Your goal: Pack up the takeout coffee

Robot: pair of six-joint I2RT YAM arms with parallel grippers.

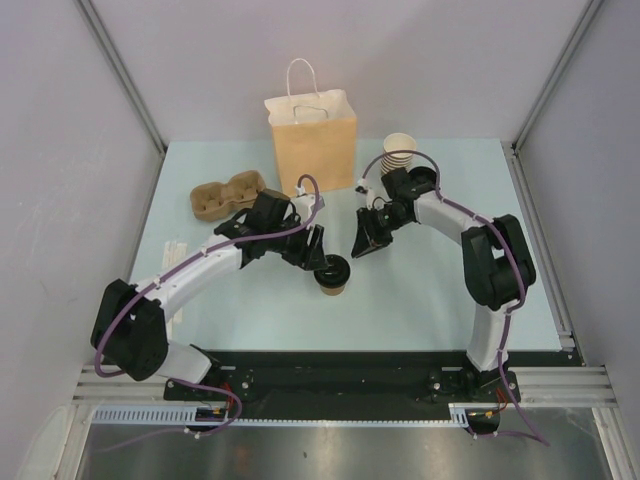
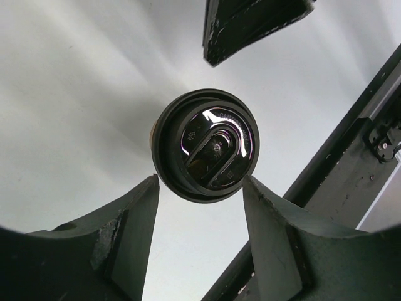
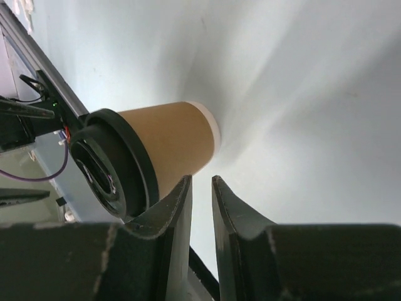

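Observation:
The takeout coffee point(image 1: 333, 277), a small brown paper cup with a black lid, stands upright near the middle of the table. In the left wrist view I look straight down on its lid point(image 2: 205, 144). My left gripper point(image 1: 320, 258) point(image 2: 200, 183) is open, and its two fingertips flank the near edge of the lid without a clear grip. My right gripper point(image 1: 364, 243) point(image 3: 202, 182) hovers just right of the cup. Its fingers stand a narrow gap apart with nothing between them. The right wrist view shows the cup's brown side point(image 3: 172, 141) beyond and left of those tips.
A tan paper bag point(image 1: 312, 140) with handles stands upright at the back centre. A stack of lidless cups point(image 1: 398, 153) is to its right, behind the right arm. A brown cardboard cup carrier point(image 1: 226, 195) lies at the back left. White packets point(image 1: 176, 250) lie near the left edge.

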